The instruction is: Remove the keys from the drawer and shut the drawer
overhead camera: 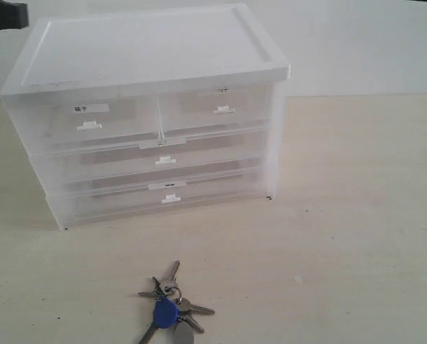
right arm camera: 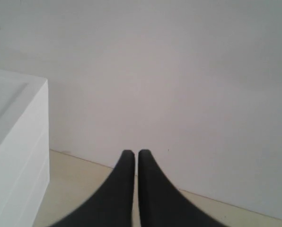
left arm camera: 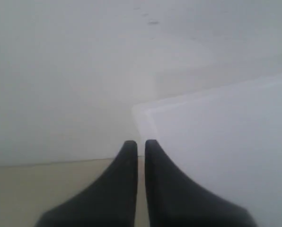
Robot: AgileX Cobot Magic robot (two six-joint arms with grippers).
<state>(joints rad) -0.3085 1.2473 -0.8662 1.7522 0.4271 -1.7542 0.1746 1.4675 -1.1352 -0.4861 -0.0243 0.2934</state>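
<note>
**A:** With the cabinet as reference, where's everything?

**B:** Frosted translucent plastic box, rimmed lid. Drawer is upper row, right half, with a white tab handle; looks flush shut. Keys lie on the pale table before the cabinet's front, near its middle, apart from it. Long axis runs roughly away from that front. Silver metal, round blue fob, grey tag.

**A:** Jaws?

**B:** Left gripper is above the lid's corner, right gripper off the cabinet's side. Both pinched nearly together, empty, well above the keys. Neither clearly nearer. Looks done to me.

Little legible text on drawer labels
</note>
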